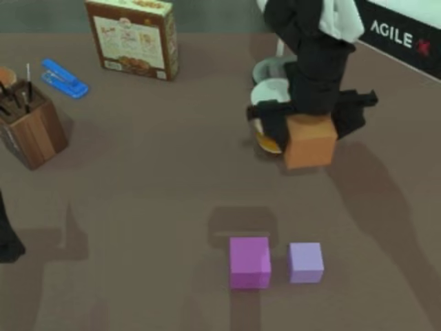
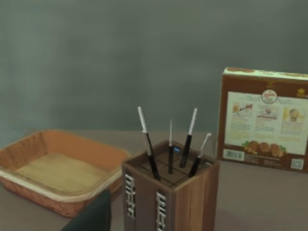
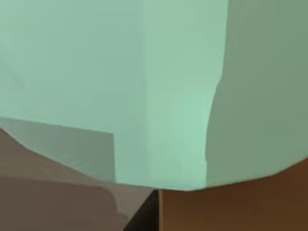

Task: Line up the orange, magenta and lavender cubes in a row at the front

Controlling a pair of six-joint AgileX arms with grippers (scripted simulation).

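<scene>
The orange cube [image 1: 311, 146], the largest of the three, is right of the table's middle, under my right gripper [image 1: 310, 124], which is shut on it from above. In the right wrist view the orange cube [image 3: 231, 207] fills one corner, with a dark finger [image 3: 144, 219] against its side. At the front, the magenta cube [image 1: 249, 262] and the smaller lavender cube [image 1: 306, 263] rest side by side with a small gap, magenta on the left. My left gripper [image 1: 8, 241] is parked at the table's left edge.
A jar [image 1: 264, 93] stands just left of the orange cube, partly hidden by the right arm. At the back left are a cereal box [image 1: 132, 36], a blue stapler [image 1: 63, 77] and a wooden knife block [image 1: 31, 124]. A wicker basket [image 2: 57, 166] shows beyond the knife block [image 2: 168, 192].
</scene>
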